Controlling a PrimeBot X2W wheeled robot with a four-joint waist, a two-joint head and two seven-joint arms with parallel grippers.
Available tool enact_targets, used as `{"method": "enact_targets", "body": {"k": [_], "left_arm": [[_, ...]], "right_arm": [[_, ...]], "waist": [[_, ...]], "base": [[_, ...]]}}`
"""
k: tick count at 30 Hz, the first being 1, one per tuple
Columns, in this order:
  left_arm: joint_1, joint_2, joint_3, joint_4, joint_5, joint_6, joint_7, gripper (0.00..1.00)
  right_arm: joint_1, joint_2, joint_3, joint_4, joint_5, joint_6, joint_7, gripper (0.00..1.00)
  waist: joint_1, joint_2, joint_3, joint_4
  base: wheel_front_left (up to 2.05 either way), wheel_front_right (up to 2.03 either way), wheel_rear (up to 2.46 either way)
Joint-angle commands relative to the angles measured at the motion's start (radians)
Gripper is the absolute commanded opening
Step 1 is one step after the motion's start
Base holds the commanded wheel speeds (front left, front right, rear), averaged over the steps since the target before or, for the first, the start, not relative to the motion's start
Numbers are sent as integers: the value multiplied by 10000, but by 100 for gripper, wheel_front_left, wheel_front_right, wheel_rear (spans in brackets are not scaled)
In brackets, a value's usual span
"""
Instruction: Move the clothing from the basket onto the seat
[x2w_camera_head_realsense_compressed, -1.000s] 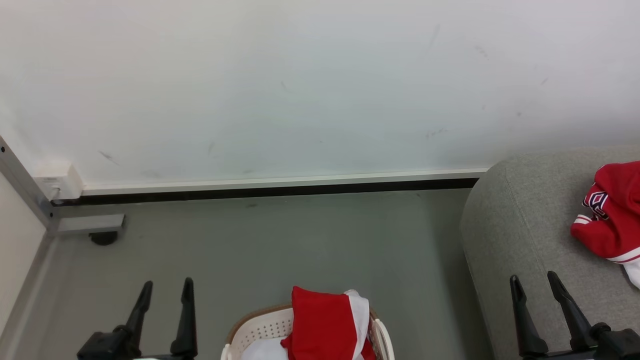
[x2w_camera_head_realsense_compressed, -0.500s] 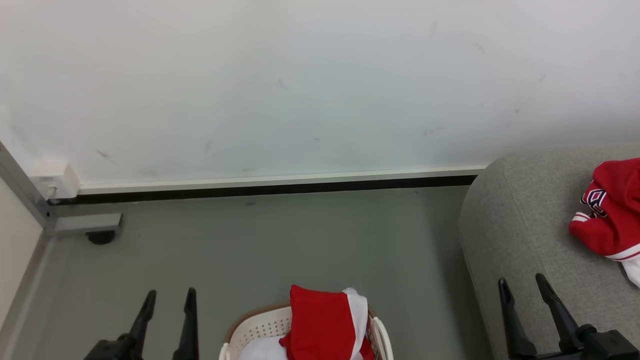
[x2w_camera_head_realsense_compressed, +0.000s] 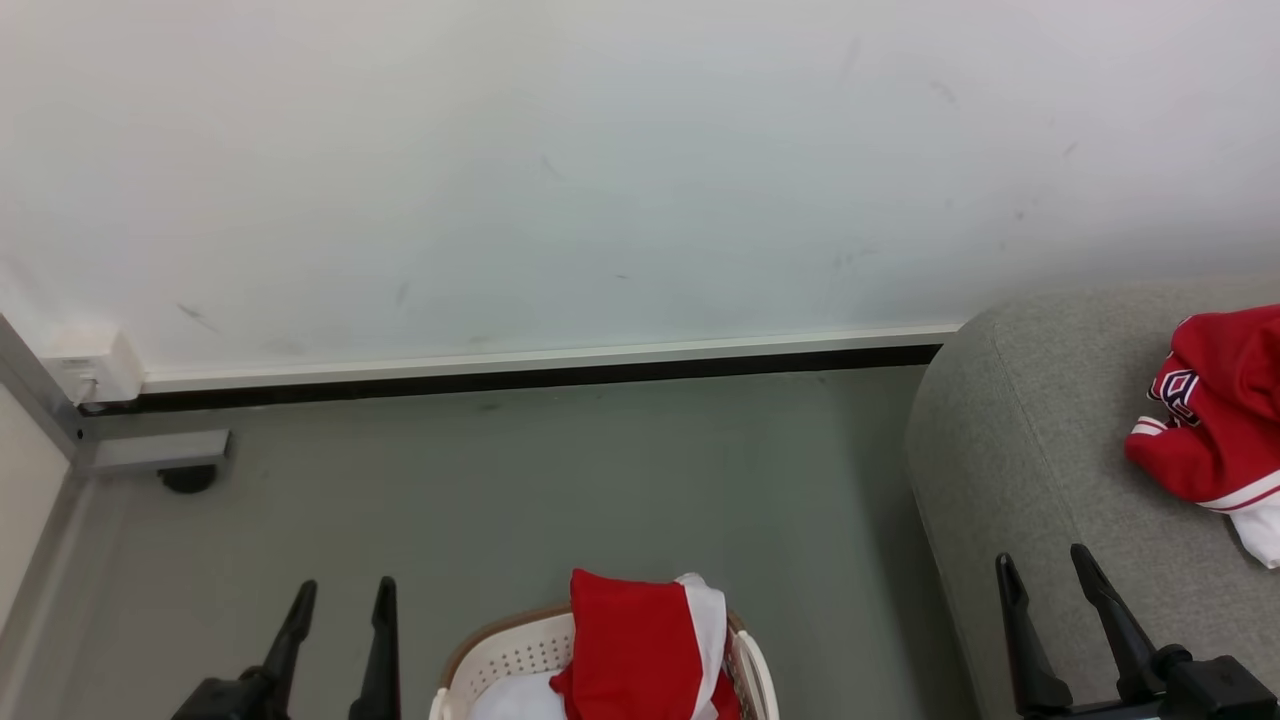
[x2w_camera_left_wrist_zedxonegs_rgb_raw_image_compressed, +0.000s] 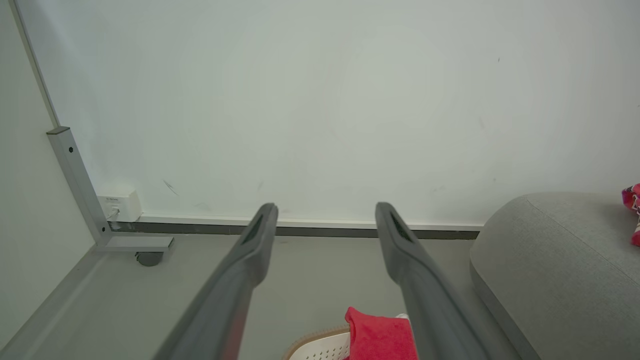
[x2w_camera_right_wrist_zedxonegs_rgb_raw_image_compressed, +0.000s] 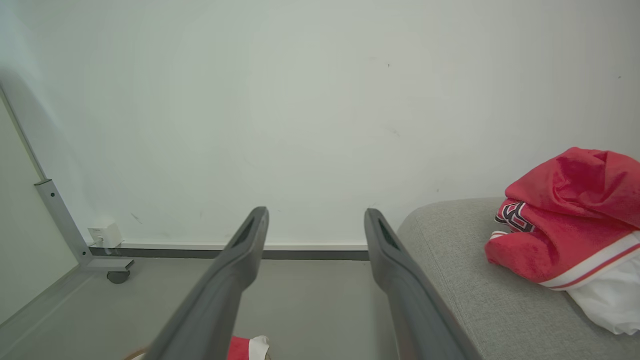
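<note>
A red garment with a white panel (x2w_camera_head_realsense_compressed: 640, 645) hangs over the far rim of the white perforated basket (x2w_camera_head_realsense_compressed: 505, 660) at the bottom centre of the head view; its red edge (x2w_camera_left_wrist_zedxonegs_rgb_raw_image_compressed: 380, 335) peeks up in the left wrist view. A second red garment with white stripes and a navy-and-white print (x2w_camera_head_realsense_compressed: 1215, 420) (x2w_camera_right_wrist_zedxonegs_rgb_raw_image_compressed: 565, 225) lies on the light-grey seat (x2w_camera_head_realsense_compressed: 1030, 460) at the right. My left gripper (x2w_camera_head_realsense_compressed: 343, 588) stands open and empty left of the basket. Over the seat's front, my right gripper (x2w_camera_head_realsense_compressed: 1043, 560) is open with nothing in it.
A white wall (x2w_camera_head_realsense_compressed: 600, 180) with a dark skirting strip runs across the back. A grey metal frame on a castor (x2w_camera_head_realsense_compressed: 185, 470) and a white wall box (x2w_camera_head_realsense_compressed: 95, 365) stand at the left. Grey floor (x2w_camera_head_realsense_compressed: 560, 480) lies between basket and wall.
The whole head view has shifted slightly left, so the camera moved. Both grippers sit a little lower in the view than a second ago; both remain open and empty.
</note>
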Motion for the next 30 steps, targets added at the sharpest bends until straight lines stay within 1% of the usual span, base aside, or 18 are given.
{"method": "enact_targets", "body": {"k": [1, 6, 10, 13, 18, 20, 23, 28, 30], "left_arm": [[-77, -38, 30, 59, 71, -53, -4, 100], [-452, -91, -245, 541, 80, -212, -5, 100], [-877, -56, -513, 925, 182, -322, -5, 100], [-1301, 107, -627, 1165, 220, -381, -5, 100], [-2114, 412, -962, 1797, 292, -444, -5, 100], [-2291, 480, -1048, 1999, 282, -451, -5, 100], [-2854, 714, -1335, 2526, 244, -465, -5, 100], [-3823, 1150, -2122, 3790, 244, -471, 21, 100], [-4265, 1346, -2555, 4302, 411, -473, 69, 100]], "right_arm": [[-100, 15, -45, 13, -91, -22, -31, 100], [-196, 75, -104, 6, -99, -22, -31, 100], [-337, 83, -155, 105, -157, -22, -31, 100], [-804, 107, -142, 110, -190, -22, -30, 100], [-1721, 238, -153, 139, 184, -22, -18, 100], [-1870, 277, -177, 103, 246, -22, -18, 100], [-2261, 349, -242, -25, 298, -22, -18, 100], [-2736, 394, -465, -368, 162, -22, -18, 100], [-2871, 400, -607, -561, 235, -22, -18, 100]], "waist": [[0, 0, 24, -33], [0, 0, 221, -149], [0, 0, 569, -478], [0, 0, 1087, -864], [0, 0, 2042, -1458], [0, 0, 2219, -1543], [0, 0, 2813, -1772], [0, 0, 3753, -2033], [0, 0, 4114, -2113]], "base": [[0, 0, 0], [0, 0, 0], [0, 0, 0], [0, 0, 0], [0, 0, 0], [0, 0, 0], [0, 0, 0], [0, 0, 0], [0, 0, 0]]}}
